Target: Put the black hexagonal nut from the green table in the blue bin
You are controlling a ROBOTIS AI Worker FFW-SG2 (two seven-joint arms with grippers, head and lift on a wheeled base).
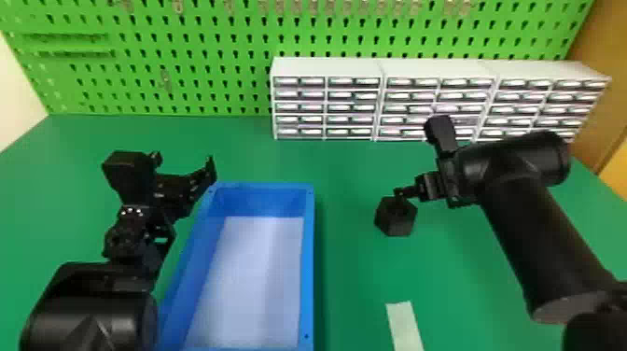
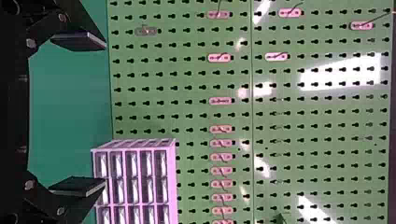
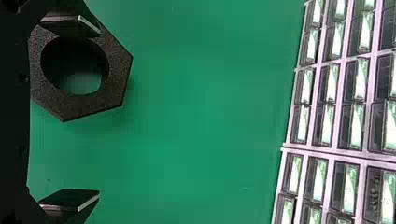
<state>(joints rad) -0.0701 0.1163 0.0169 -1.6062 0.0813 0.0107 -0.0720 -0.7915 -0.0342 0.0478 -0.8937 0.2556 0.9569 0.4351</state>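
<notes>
Right of the blue bin (image 1: 308, 261), the black hexagonal nut (image 1: 395, 225) lies by the bin-side finger of the nearer right gripper (image 3: 92, 113), spread wide and empty, so centring likely needs a binward shift.

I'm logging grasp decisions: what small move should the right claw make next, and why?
Probably shift the right claw toward the robot's left: its fingers are open, but one overlaps the black hexagonal nut while the other stands well clear, so the nut isn't centred between them.
</notes>
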